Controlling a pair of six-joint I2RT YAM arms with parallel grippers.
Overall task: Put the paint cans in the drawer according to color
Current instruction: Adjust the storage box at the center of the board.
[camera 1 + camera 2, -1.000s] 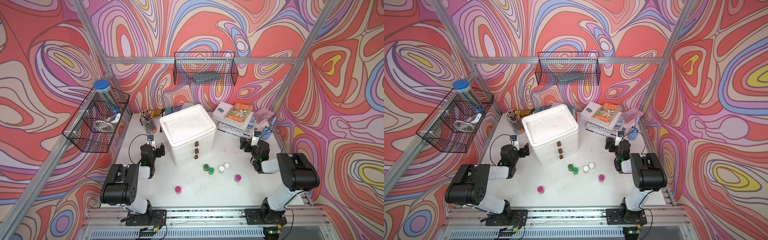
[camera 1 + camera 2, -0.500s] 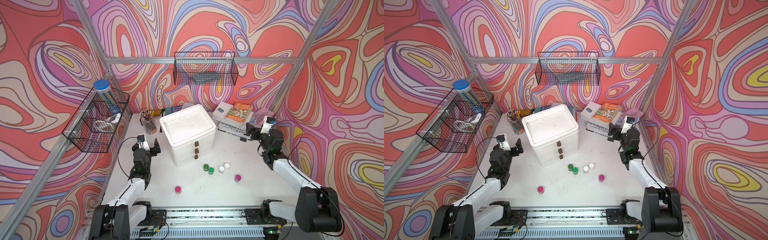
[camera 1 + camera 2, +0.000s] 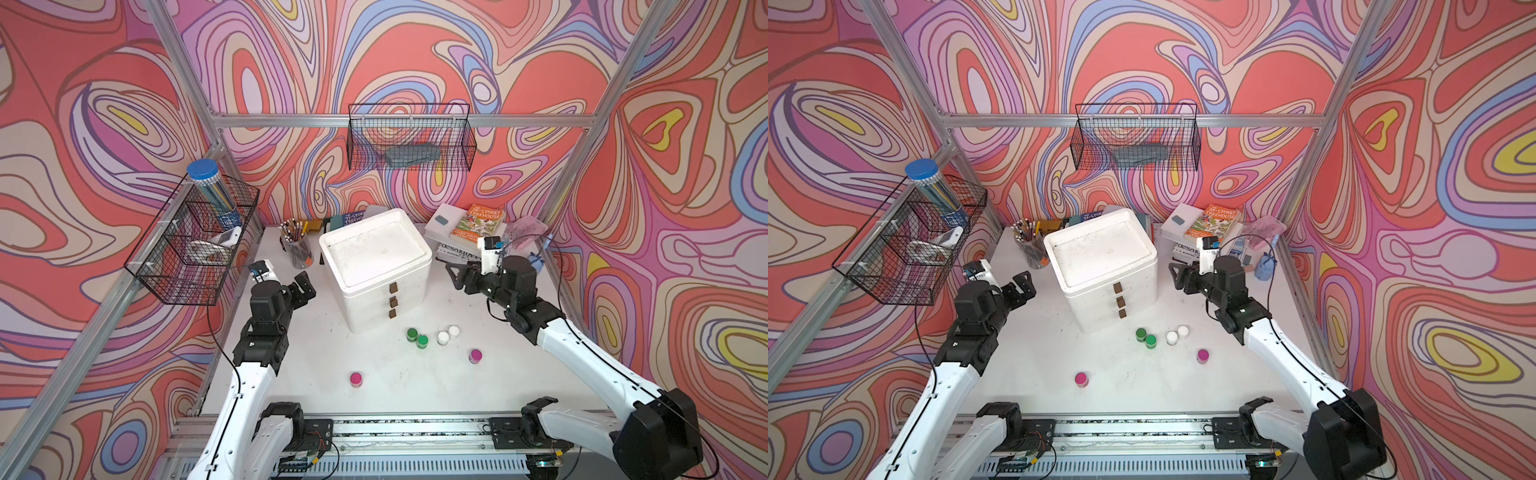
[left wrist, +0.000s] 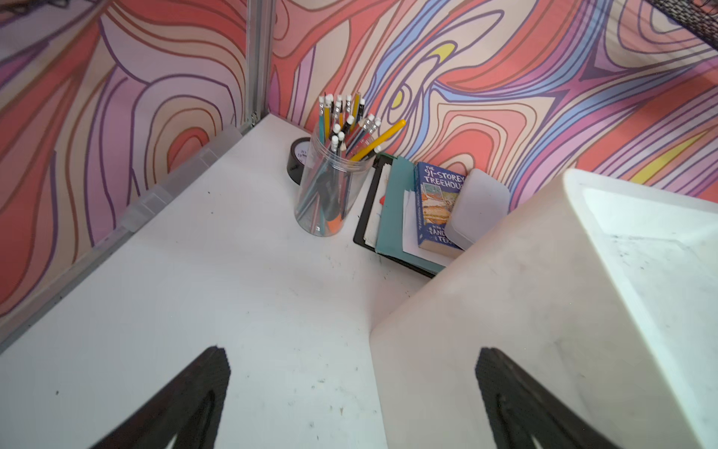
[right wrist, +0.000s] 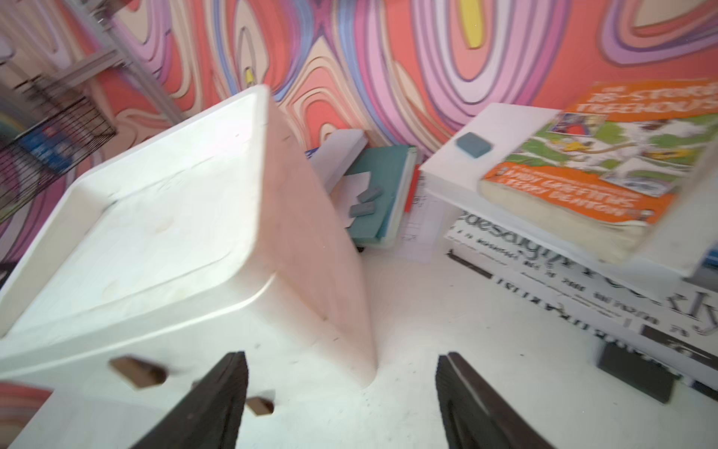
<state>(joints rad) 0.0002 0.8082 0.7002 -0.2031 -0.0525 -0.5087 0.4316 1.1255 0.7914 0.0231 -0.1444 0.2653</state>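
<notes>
Six paint cans (image 3: 422, 340) sit on the table (image 3: 316, 357) before the white drawer unit (image 3: 374, 270). Left gripper (image 3: 307, 285) and right gripper (image 3: 453, 275) flank it, fingers apart, empty.

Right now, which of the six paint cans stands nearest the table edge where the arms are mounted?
The magenta can standing alone on the left. The other magenta can sits farther back, near the white pair and the green pair.
</notes>
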